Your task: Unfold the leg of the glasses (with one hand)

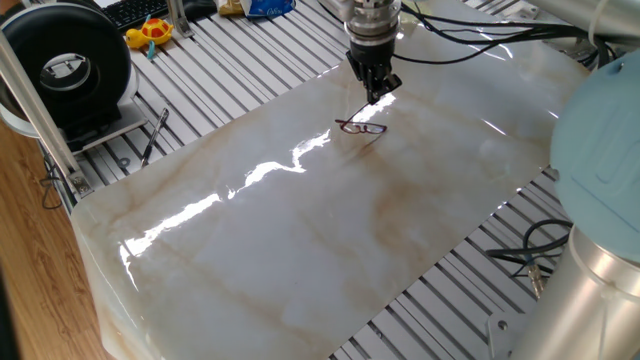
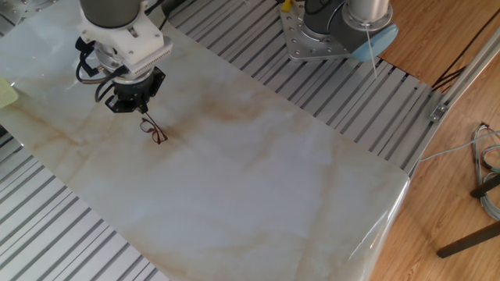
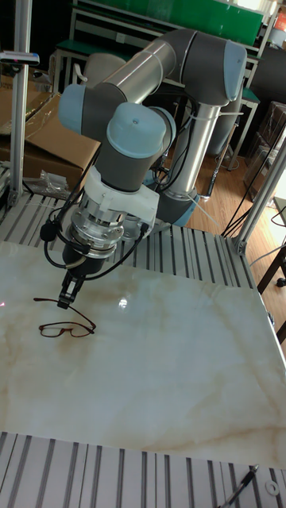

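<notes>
The glasses hang from my gripper above the pale marble sheet, small and thin with dark reddish rims. They also show in the other fixed view and in the tall fixed view. My gripper hangs just above and behind them, its fingers pressed together. One slender leg rises from the frame to the fingertips of the gripper, and the tips seem to pinch its end. The gripper points straight down at the sheet.
A black round device stands at the left on the slatted table. A dark pen-like tool lies beside it. A yellow toy and a keyboard are at the back. The arm's base is beyond the sheet. Cables lie at the right.
</notes>
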{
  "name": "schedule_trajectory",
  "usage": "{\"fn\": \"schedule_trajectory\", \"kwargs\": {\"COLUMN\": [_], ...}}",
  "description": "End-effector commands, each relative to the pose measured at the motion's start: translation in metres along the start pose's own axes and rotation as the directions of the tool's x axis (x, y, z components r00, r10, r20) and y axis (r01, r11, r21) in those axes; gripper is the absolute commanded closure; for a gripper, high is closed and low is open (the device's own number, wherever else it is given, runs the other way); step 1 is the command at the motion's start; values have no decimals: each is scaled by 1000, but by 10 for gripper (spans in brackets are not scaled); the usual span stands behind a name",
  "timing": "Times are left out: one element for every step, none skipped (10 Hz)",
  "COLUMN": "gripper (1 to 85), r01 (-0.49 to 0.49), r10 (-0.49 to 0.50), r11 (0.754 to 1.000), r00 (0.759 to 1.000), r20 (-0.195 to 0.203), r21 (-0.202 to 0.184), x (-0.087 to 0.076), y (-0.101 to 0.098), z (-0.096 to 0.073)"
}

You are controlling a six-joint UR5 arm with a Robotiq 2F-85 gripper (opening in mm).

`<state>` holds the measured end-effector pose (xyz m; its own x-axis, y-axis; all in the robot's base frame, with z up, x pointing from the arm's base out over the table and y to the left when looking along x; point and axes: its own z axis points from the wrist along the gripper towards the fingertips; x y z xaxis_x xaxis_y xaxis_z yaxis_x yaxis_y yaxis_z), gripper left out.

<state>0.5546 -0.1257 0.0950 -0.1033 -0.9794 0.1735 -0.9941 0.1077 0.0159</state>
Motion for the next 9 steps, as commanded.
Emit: {"fn": "schedule_trajectory", "kwargs": {"gripper": [843,843,843,843,843,843,843,843,843], "r01": [-15,-17,-18,-20,-20,-20,-23,-26,-29], "r10": [15,17,18,21,21,21,23,26,29], "r11": [1000,1000,1000,1000,1000,1000,999,999,999], "r00": [1000,1000,1000,1000,1000,1000,1000,1000,1000], "r20": [6,5,11,20,20,16,4,-8,-5], "r21": [-10,-13,-16,-18,-20,-24,-23,-21,-21], "x": [0,0,-1,-3,-2,-1,4,9,9], "y": [1,1,2,2,2,4,6,8,9], "z": [-9,-11,-12,-14,-16,-18,-21,-25,-26]}}
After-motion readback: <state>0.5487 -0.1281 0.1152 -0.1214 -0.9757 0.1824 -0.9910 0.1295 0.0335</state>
